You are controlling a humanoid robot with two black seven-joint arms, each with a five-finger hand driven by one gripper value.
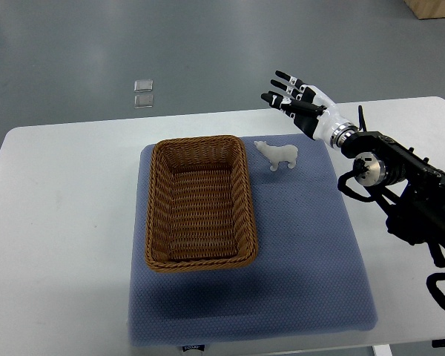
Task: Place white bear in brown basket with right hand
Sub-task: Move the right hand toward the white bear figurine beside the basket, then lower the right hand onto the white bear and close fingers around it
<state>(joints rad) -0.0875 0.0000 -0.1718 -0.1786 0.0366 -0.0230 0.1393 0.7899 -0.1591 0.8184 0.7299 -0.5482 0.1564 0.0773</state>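
A small white bear (277, 154) stands on the blue mat (304, 245), just right of the brown basket (157, 200). The wicker basket is rectangular and holds nothing. My right hand (291, 96) is at the table's far edge, above and slightly right of the bear, apart from it. Its fingers (280, 90) are spread and hold nothing. The right arm (400, 178) comes in from the right edge. The left arm is out of view.
The mat lies on a white table (59, 222). Two small clear squares (143, 93) lie on the grey floor beyond the table. A wooden box corner (437, 7) shows at the top right.
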